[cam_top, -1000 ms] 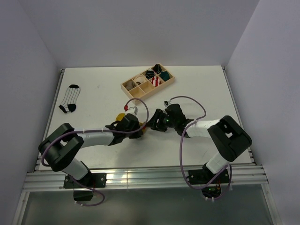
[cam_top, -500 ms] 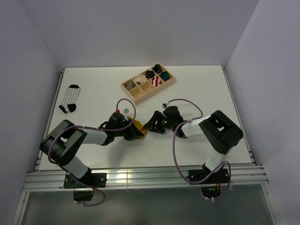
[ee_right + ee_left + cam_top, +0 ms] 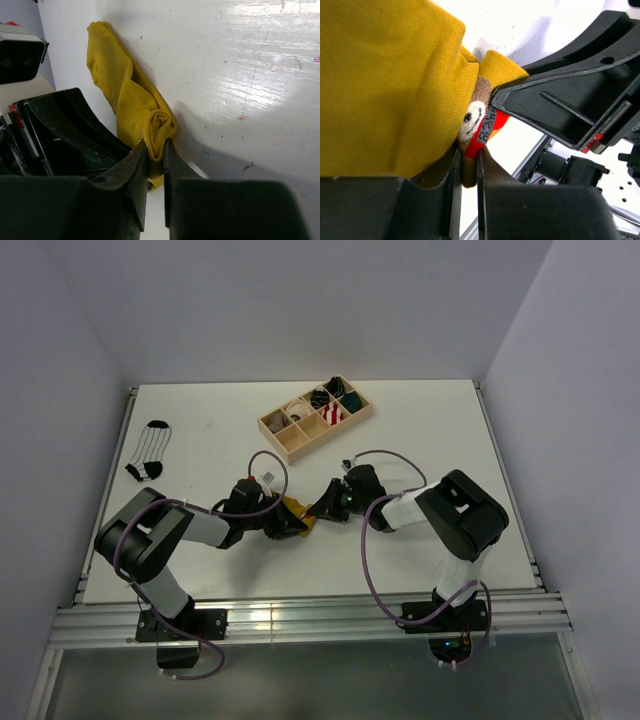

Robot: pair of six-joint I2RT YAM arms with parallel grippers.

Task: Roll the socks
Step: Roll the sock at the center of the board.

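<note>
Here, mustard sock point(image 3: 296, 510): it lay bunched on the bench point(image 3: 430, 440) between both arms, well apart from the striped sock point(image 3: 150, 451) at the far left.
Left pincer point(image 3: 468, 161): clamped on the sock's red-patched end.
Right pincer point(image 3: 156, 150): pinched a rolled fold of the yellow knit.
Handling: you had light, limp, stretchy cloth; I judge it would slump unless you gripped the roll itself.
Hidden: the patch was mostly covered, and you couldn't tell how tight the roll was.
</note>
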